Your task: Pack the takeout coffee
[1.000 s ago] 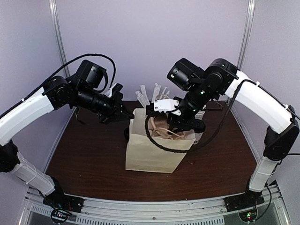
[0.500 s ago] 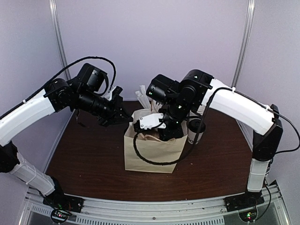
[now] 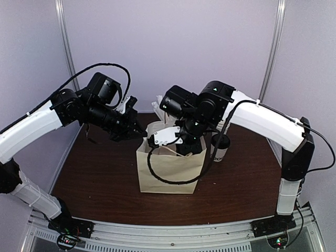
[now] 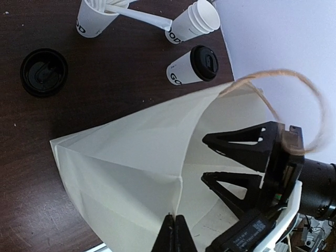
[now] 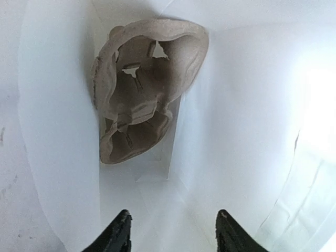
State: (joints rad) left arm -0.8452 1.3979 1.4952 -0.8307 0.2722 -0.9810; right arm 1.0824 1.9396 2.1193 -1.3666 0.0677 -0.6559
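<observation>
Takeout coffee [image 4: 191, 65] stands outside the paper bag [image 4: 131, 157], whose rim your left gripper [image 4: 171, 232] pinches open for your right gripper [image 5: 173, 223], spread empty inside.

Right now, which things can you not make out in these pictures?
Inside the tan paper bag: top view, right claw and right arm cover it.
Lettering on the white paper cup with round black plastic lid: top view, right arm cuts it.
Brown pulp cup carrier: left wrist view, bag wall hides it.
</observation>
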